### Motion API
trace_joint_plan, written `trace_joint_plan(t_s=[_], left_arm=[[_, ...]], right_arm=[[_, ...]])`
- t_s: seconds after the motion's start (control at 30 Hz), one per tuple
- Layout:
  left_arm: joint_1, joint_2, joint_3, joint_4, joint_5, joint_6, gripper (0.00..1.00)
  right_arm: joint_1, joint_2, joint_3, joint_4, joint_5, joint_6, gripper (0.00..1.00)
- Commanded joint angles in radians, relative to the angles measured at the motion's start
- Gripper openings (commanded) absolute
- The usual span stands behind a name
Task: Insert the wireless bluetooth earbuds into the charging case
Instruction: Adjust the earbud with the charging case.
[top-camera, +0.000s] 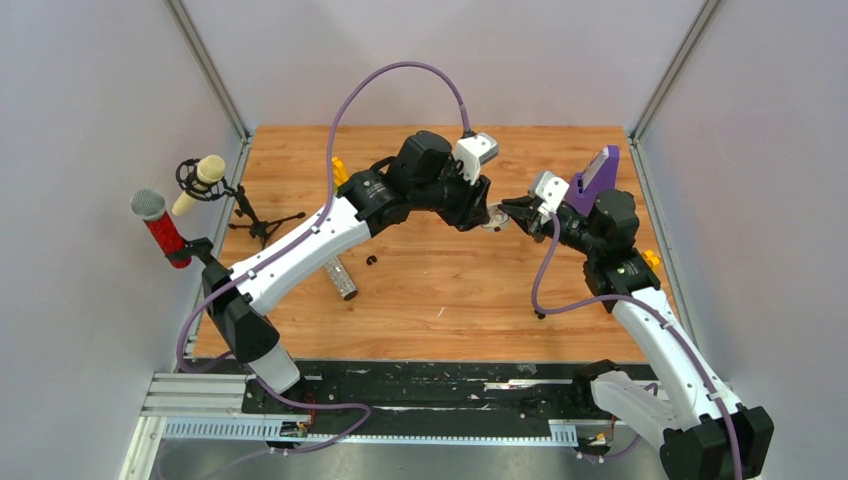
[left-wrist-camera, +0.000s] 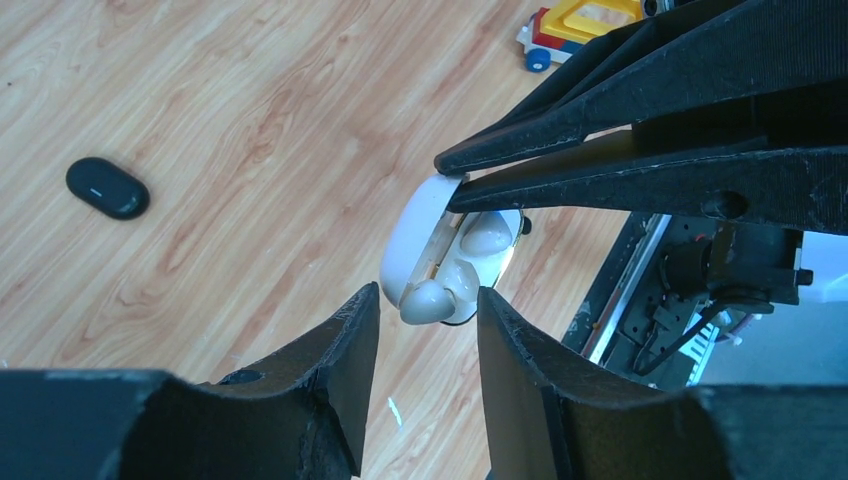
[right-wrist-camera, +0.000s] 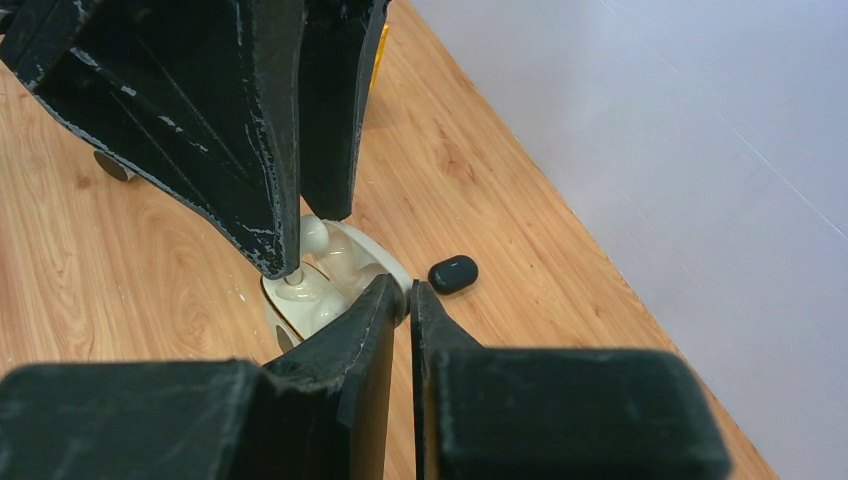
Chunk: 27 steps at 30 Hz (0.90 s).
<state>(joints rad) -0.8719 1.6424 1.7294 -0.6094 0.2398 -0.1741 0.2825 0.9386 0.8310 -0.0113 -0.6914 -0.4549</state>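
Item: seating of earbuds, in progress. Left fingers (left-wrist-camera: 345, 350): partly apart, straddling a small glossy white stemmed earbud (left-wrist-camera: 428, 300); whether they pinch it cannot be told. That bud sits in the near well of the open white pebble-shaped plastic charging case (left-wrist-camera: 408, 235), with a second white earbud (left-wrist-camera: 487, 235) lodged just beyond it. Right fingers (right-wrist-camera: 372, 320): clenched on the case's edge, holding it apparently clear of the light wooden surface (left-wrist-camera: 250, 120). Farther off, lying on that surface: black oval case (left-wrist-camera: 107, 187), closed. Next move, by judgement: press the straddled bud fully home, keeping the case steady.
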Motion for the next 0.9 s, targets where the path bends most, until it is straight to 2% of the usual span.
trace_joint_plan(t_s=[0.0, 0.5, 0.87], left_arm=[[-0.006, -0.008, 0.047, 0.022, 0.022, -0.007, 0.48], [-0.004, -0.030, 0.036, 0.010, -0.033, 0.011, 0.42], [-0.004, -0.044, 0.057, -0.002, -0.029, 0.018, 0.45]], right_arm=[[-0.005, -0.019, 0.006, 0.022, -0.019, -0.018, 0.00], [-0.005, -0.017, 0.003, 0.030, -0.004, -0.019, 0.00], [-0.004, -0.009, -0.002, 0.046, 0.025, -0.014, 0.00]])
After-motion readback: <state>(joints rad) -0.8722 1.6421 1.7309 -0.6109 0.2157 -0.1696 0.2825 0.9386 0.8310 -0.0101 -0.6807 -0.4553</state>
